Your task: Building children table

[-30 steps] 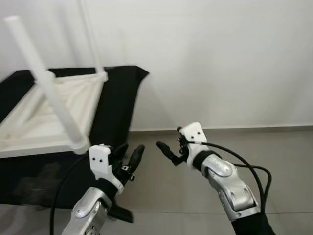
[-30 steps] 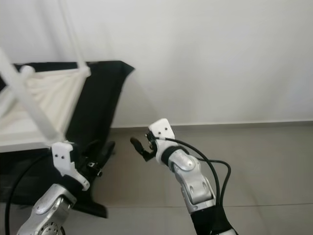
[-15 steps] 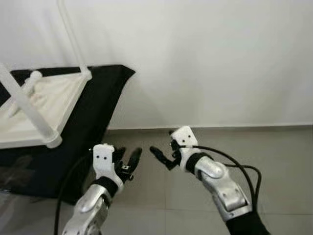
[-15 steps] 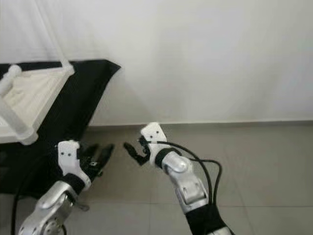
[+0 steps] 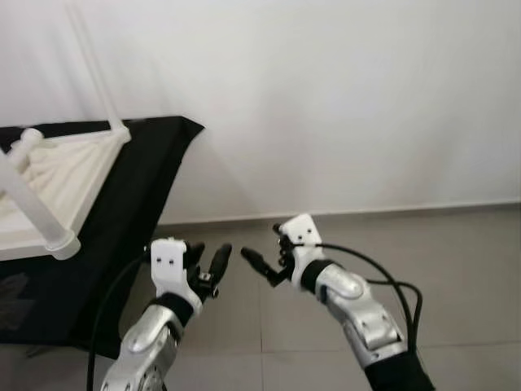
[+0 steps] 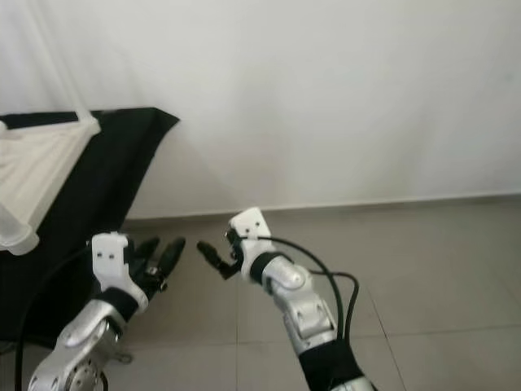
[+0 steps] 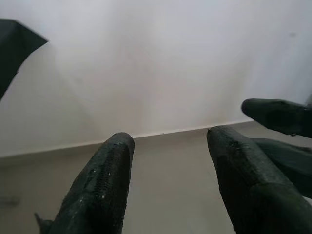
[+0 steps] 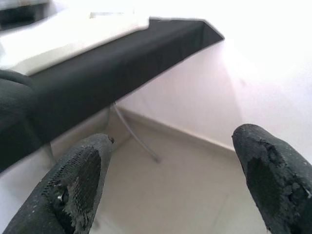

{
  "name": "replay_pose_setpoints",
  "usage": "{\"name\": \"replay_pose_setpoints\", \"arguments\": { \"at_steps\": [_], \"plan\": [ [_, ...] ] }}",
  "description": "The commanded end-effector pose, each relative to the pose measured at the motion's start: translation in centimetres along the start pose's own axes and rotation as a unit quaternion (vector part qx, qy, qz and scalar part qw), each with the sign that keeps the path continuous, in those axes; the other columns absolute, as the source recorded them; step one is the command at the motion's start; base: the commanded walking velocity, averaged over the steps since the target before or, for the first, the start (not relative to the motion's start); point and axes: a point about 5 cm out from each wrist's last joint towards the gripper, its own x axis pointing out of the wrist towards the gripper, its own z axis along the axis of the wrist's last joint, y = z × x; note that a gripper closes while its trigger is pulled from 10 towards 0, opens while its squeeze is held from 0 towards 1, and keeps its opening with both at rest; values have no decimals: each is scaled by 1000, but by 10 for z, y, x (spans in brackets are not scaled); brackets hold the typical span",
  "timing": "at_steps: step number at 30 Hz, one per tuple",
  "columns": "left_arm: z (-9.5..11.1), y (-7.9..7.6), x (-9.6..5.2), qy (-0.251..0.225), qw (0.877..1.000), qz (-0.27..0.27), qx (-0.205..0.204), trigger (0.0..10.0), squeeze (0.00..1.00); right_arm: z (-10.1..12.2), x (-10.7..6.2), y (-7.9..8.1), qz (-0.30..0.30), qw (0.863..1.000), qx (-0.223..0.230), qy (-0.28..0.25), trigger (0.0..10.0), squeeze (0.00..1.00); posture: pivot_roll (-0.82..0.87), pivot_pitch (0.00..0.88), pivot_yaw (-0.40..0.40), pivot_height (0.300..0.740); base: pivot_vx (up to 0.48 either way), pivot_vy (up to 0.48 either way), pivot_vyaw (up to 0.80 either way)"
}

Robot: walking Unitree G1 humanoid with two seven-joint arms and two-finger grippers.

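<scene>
White plastic marks the thing we are here for: the upturned children table [image 5: 57, 175] lies on its top on a black-draped worktop [image 5: 138, 195], away at about ten o'clock from where we stand. One round leg [image 5: 28, 204] leans toward us with its free end up in the air, and a thinner-looking leg [image 5: 94, 69] rises from the far corner at roughly twelve o'clock.

We hold both arms raised over the grey tiled floor [image 5: 456, 269], in front of the pale wall [image 5: 342, 98]. Our left tool [image 5: 210, 262] is released, its two black fingers [image 7: 100, 187] spread with bare floor and wall showing between them, gripping nothing. Our right tool [image 5: 262, 262] is likewise spread wide and empty; in its wrist view the fingers [image 8: 73, 180] frame the draped worktop and a metal strut [image 8: 134, 136] beneath it.

The relation that matters is this: the table sits off at nine to ten o'clock of both tools, well apart from them, and the left tool is the nearer. The near leg's long axis runs from about ten o'clock down toward four. We judge the next move is to keep turning right, away from the table, and neither tool is yet close enough to close on any part.
</scene>
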Motion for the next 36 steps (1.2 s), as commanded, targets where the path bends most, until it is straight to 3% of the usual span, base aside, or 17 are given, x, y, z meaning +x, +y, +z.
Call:
{"name": "replay_pose_setpoints", "arguments": {
  "at_steps": [1, 25, 31, 36],
  "plan": [
    [-1, 0, 1, 3, 1000, 0, 2, 10000, 0, 0, 2, -1, 1, 1000, 14, -6, 10000, 0, -115, 54, 59, 740, 296, 0, -800],
    [-2, 0, 2, 2, 1000, -4, 6, 10000, 0, 3, 3, 0, 32, 999, 26, -19, 10000, 0, -112, 56, 53, 740, 286, 0, -33],
    [-3, -1, 2, 2, 1000, -6, 7, 10000, 0, 4, 3, 1, 43, 999, 7, -21, 10000, 0, -113, 56, 56, 740, 282, 0, 0],
    [-2, -1, 2, 2, 1000, -6, 7, 10000, 0, 4, 3, 3, 52, 998, -1, -23, 10000, 0, -112, 54, 53, 740, 281, 0, 800]
  ]
}}
